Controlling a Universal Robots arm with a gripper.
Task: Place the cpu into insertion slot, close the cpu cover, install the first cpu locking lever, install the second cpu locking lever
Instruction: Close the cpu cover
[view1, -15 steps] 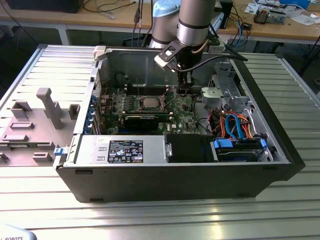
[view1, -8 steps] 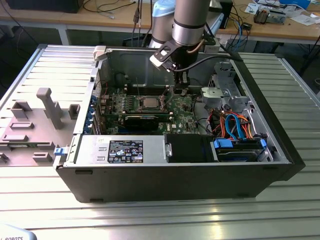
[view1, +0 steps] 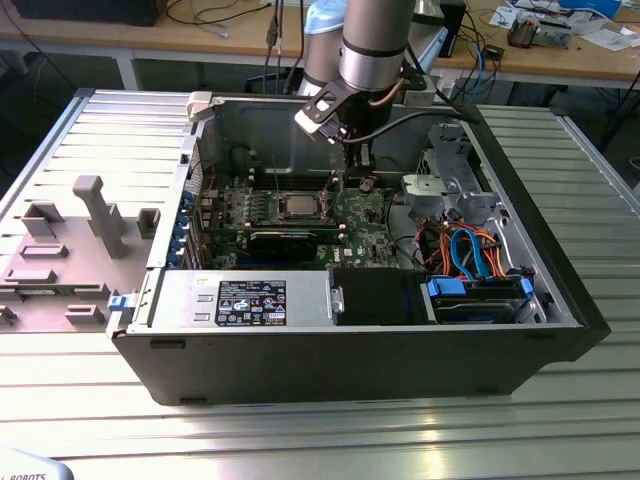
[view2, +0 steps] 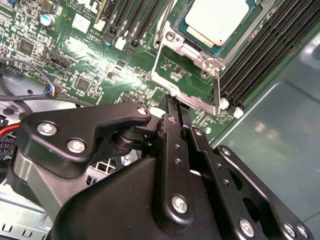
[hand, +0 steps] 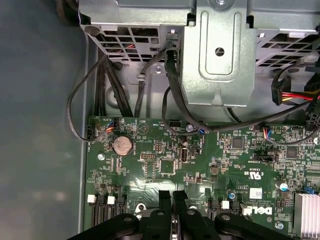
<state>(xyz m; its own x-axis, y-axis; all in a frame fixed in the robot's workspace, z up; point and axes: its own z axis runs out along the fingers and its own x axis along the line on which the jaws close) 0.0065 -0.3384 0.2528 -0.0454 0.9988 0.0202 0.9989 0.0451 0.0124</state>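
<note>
With the cpu (view2: 217, 20) laid in place just past the tool (view2: 177, 106), the raised cpu cover (view2: 216, 92) looks pinched by the clenched tool; slow, gentle closing is needed.

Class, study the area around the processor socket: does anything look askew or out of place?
The cpu cover stands tilted up rather than lying flat over the cpu; the hand is shut on its edge. Otherwise nothing stands out.

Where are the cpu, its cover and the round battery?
the cpu (view2: 219, 20), second wrist view, middle of its silver top
the cpu cover (view2: 216, 92), second wrist view, frame's side bar
the round battery (hand: 122, 145), first wrist view, its flat face
</note>
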